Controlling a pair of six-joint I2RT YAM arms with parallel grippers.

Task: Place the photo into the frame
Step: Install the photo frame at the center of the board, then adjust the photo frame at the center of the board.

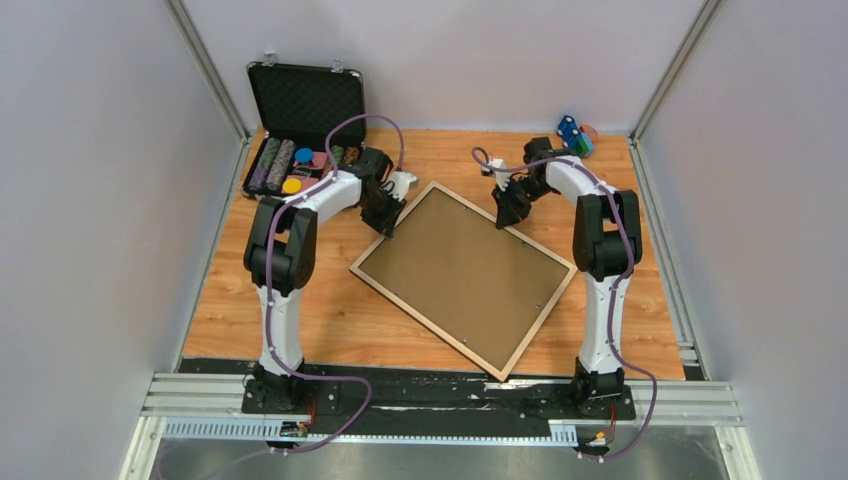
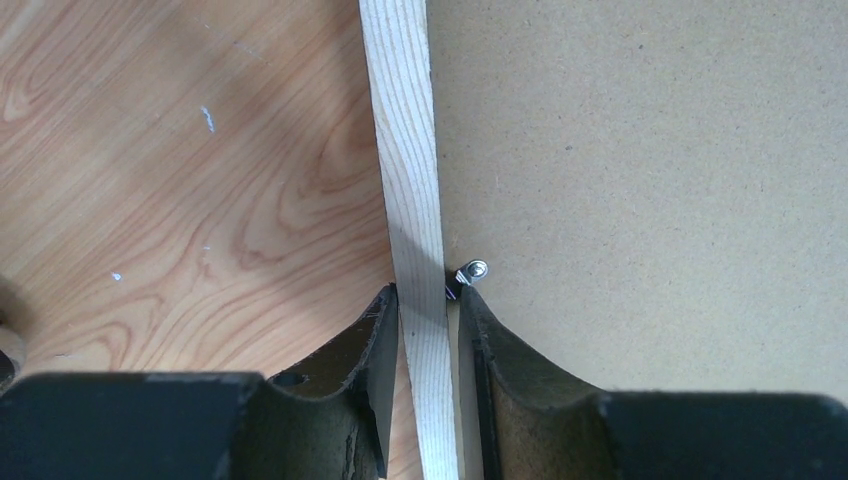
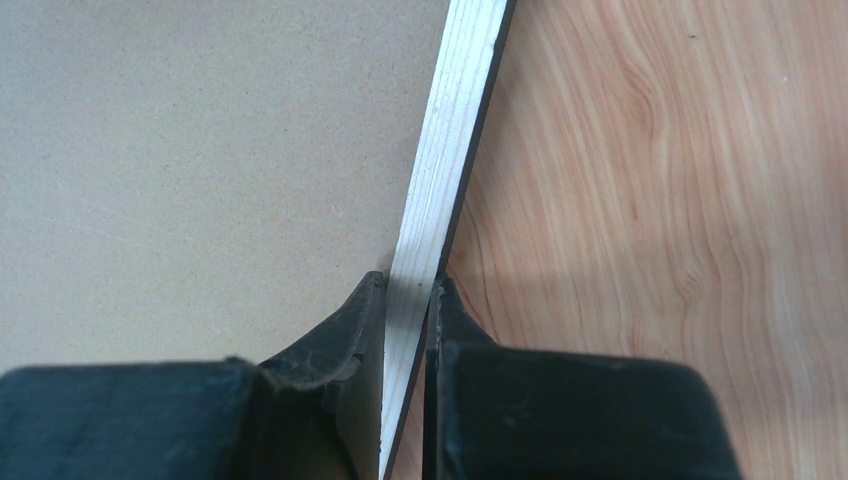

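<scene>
Now left tool, right tool straddle frame

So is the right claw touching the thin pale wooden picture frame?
Touching. The right wrist view shows the right gripper closed on the pale wooden picture frame, both fingers against its edge.

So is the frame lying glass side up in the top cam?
No, the frame lies back side up: its brown backing board fills the pale wood rim and faces the camera, with no glass showing.
</scene>
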